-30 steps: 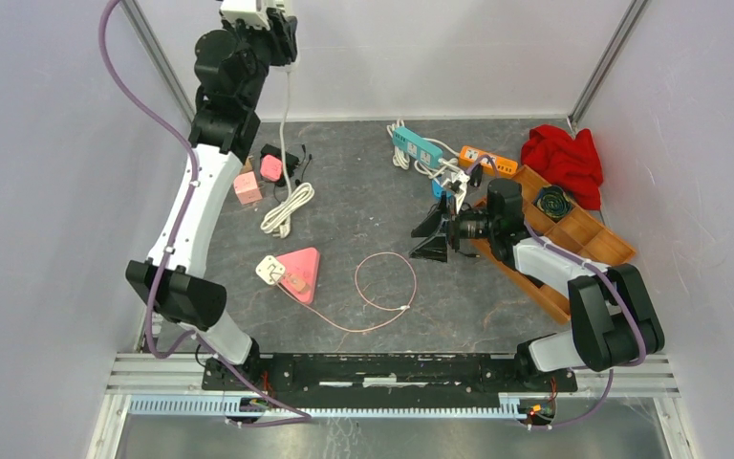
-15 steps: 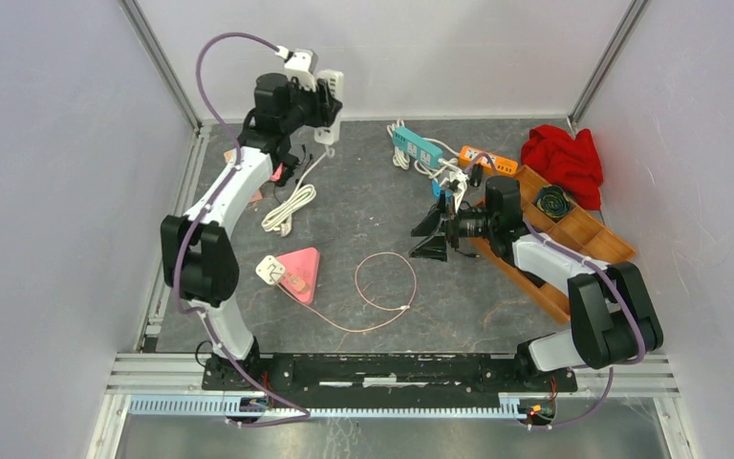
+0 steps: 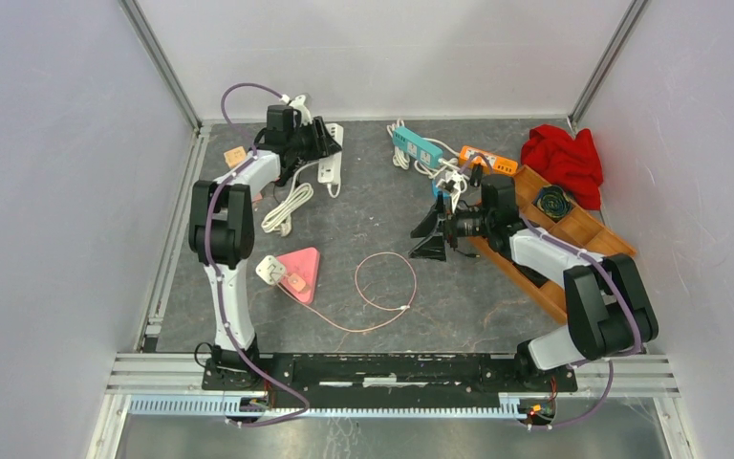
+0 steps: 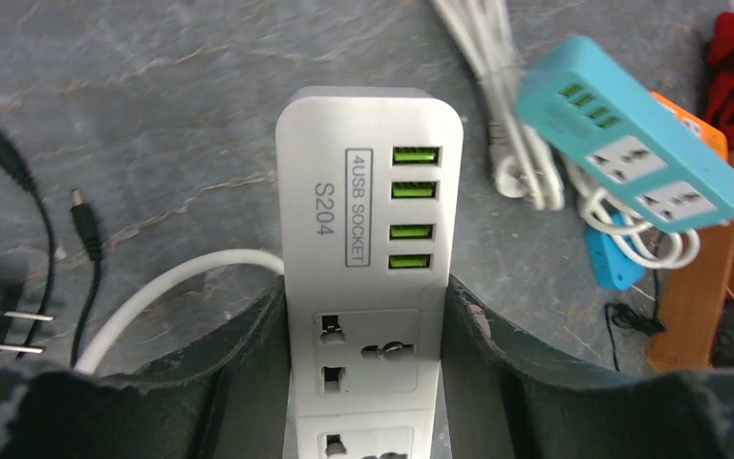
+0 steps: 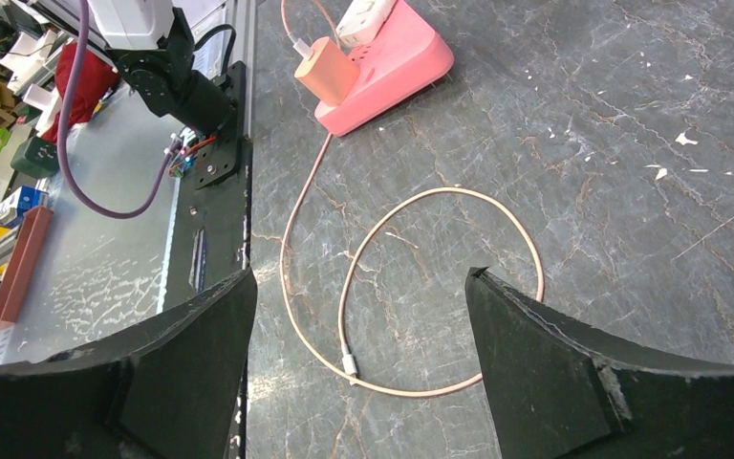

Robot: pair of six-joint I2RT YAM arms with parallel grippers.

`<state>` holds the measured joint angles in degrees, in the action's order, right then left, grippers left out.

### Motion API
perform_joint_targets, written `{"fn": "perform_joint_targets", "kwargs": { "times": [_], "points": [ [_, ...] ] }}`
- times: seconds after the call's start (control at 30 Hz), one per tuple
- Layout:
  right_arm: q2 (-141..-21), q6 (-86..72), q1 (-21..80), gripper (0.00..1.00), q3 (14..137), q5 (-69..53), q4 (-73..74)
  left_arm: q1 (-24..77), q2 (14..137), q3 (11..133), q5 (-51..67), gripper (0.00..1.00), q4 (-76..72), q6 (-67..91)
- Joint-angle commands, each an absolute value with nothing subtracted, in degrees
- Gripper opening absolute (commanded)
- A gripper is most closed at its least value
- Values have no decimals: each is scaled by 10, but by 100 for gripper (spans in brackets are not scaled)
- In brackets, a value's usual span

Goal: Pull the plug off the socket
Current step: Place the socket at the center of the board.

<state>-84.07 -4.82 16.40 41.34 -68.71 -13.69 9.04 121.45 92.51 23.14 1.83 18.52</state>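
Item: plug [image 5: 330, 69] — a peach block seated in the pink socket [image 5: 392, 67], which lies on the desk [image 3: 363, 191] near-left of the middle, with its cable [image 5: 348, 363] looping loose toward the right arm. A white plug [image 5: 368, 14] sits in the same socket just beside it; you must judge which one the task means. Right fingers [image 5: 191, 363]: spread wide, holding nothing, hovering mid-desk and aimed at the socket, which lies ahead of them and well apart. Left fingers [image 4: 239, 382]: closed on a white strip [image 4: 363, 191] at the far left, with no plug showing in it. The peach plug seems to jut from the socket's near edge. Your likely reach — the right arm, free and facing it.
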Motion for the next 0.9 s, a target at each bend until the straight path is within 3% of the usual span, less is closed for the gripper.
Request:
{"fn": "perform_joint_targets", "kwargs": {
  "times": [0.0,0.4,0.63,0.87],
  "points": [
    [-854,-19,166,86,442,-699,-120,76,1262,966,246,17,42,236],
    [-875,16,165,86,459,-699,-81,70,1303,1025,177,53,124,213],
    [-878,32,166,86,466,-697,-60,69,1216,1024,81,79,152,164],
    [-869,59,166,86,474,-692,-34,69,1074,963,21,86,130,120]
  ]
}}
